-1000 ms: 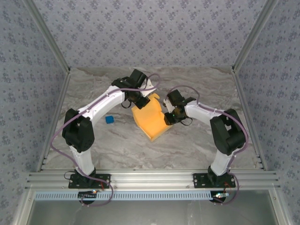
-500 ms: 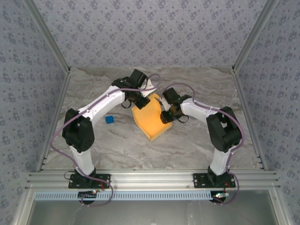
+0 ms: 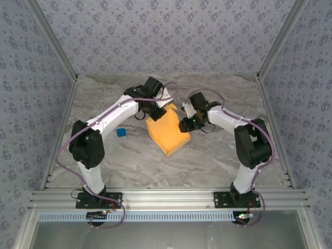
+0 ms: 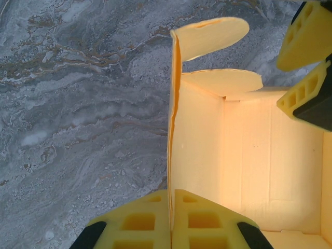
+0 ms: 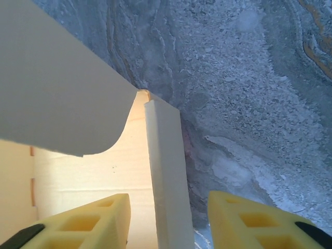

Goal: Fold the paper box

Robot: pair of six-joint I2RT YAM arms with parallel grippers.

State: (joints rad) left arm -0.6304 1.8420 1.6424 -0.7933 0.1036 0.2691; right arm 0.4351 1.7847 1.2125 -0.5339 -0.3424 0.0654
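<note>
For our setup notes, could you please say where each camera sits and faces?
Top external: above and behind the arms, looking down at them and the paper box.
Left wrist: looks past the left claw, shut on a box wall, into the box.
Right wrist: looks past the open right claw, astride a box edge, towards the table.
Shared: all show the box.

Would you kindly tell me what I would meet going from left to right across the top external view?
left arm's elbow → blue cube → paper box → right arm's elbow
</note>
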